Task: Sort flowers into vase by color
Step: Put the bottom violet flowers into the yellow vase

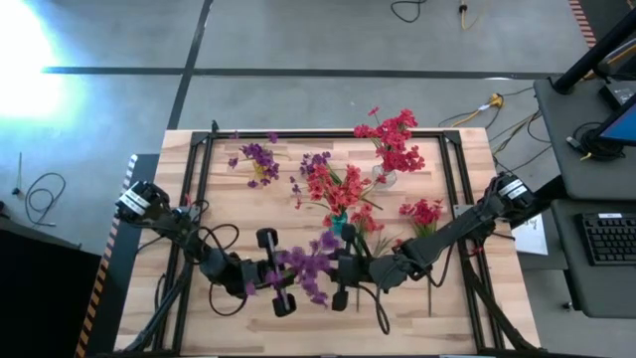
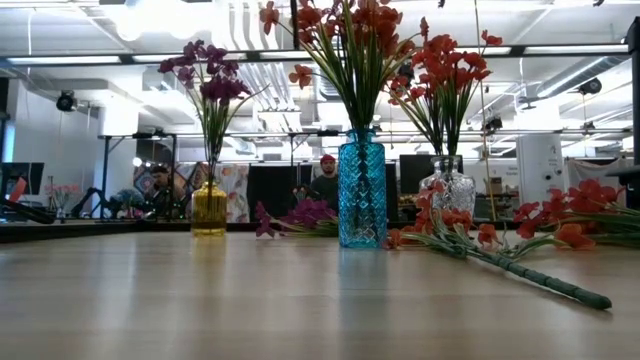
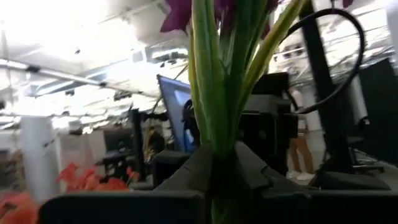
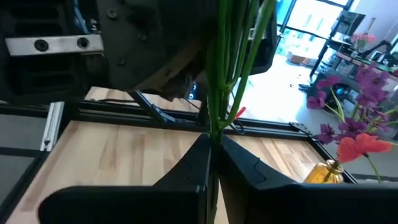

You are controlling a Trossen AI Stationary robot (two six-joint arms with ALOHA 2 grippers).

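A purple sprig [image 1: 303, 267] is held up off the table on the near side of the blue vase [image 1: 340, 223], its green stems pinched by both arms at once. The left gripper [image 3: 217, 155] is clamped on the stems, and the right gripper [image 4: 214, 144] has its fingers closed on the same bundle, so this looks like a handover between the 2 arms.

As for progress, the blue vase already holds red blossoms, the clear vase [image 1: 386, 177] behind it and to the right holds more red, and the yellow vase [image 1: 258, 174] behind it and to the left holds purple ones. Still lying on the table are a red sprig [image 1: 424, 214] right of the blue vase and another purple sprig [image 1: 316, 161] just behind it, so sorting seems well under way but unfinished.
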